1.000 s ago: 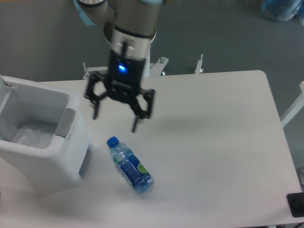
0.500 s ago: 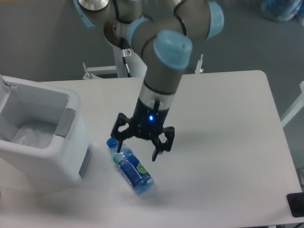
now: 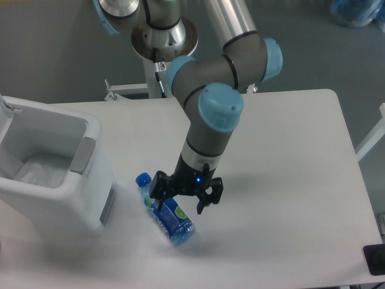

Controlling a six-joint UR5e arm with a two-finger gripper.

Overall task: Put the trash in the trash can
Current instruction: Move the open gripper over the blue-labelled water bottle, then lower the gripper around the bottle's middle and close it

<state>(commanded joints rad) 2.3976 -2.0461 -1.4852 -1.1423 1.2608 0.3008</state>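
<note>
- trash can (image 3: pixel 51 174) at the left edge of the surface (image 3: pixel 283 180), open top, crumpled clear plastic bag (image 3: pixel 42 170) lying inside; the strip on its side is grey
- bottle (image 3: pixel 165 209) lies on its side near the front edge, just right of the can, blue cap toward the can
- gripper (image 3: pixel 182 200) over the bottle's middle, fingers spread wide, one each side, not closed on it
- contact between fingers and bottle can't be told
- arm hides part of the bottle's label

A robotics lab: an industrial robot arm (image 3: pixel 213 114) bolted by a plain white table (image 3: pixel 289 180), grey floor (image 3: pixel 54 48).
</note>
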